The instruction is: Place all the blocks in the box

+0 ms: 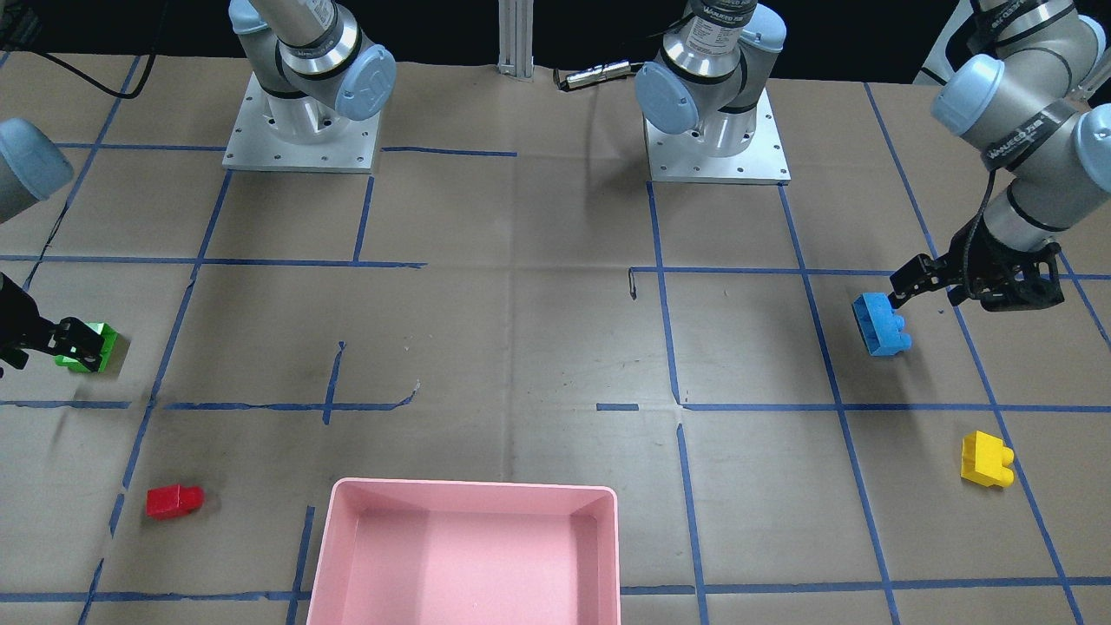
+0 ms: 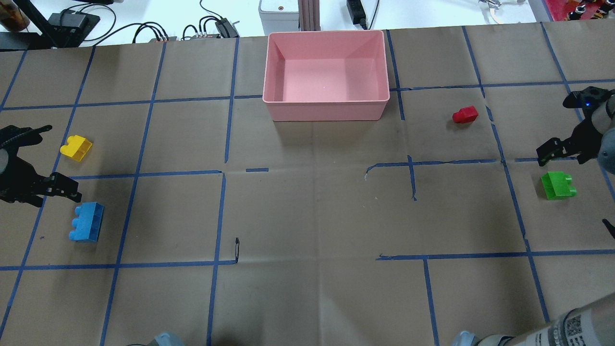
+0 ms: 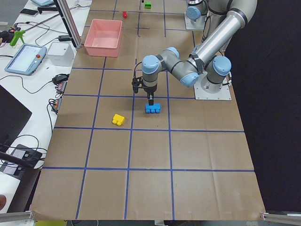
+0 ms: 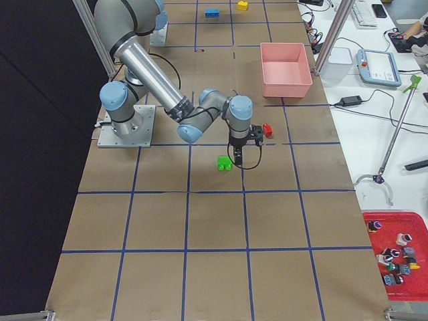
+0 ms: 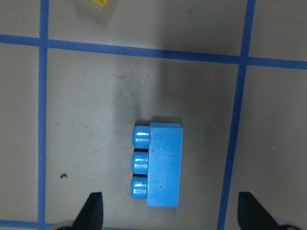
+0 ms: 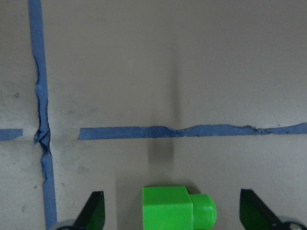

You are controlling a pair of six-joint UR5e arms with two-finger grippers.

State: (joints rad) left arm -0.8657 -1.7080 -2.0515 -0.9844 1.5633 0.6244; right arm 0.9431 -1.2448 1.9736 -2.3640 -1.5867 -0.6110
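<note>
The pink box [image 2: 326, 109] stands empty at the table's far middle. The blue brick [image 2: 86, 222] lies at the left, with the yellow brick [image 2: 77, 148] beyond it. My left gripper [image 5: 171, 216] is open and empty above the blue brick [image 5: 160, 165], which lies just ahead of the fingertips' line. The green brick [image 2: 557, 185] lies at the right, and the red brick [image 2: 465, 115] lies nearer the box. My right gripper [image 6: 171, 218] is open and empty above the green brick [image 6: 172, 211], which shows between the fingertips at the view's bottom edge.
Brown paper with blue tape lines covers the table [image 2: 312, 202]. The two arm bases [image 1: 302, 130] stand at the robot's side. Cables and a white device [image 2: 278, 12] lie beyond the far edge, behind the box.
</note>
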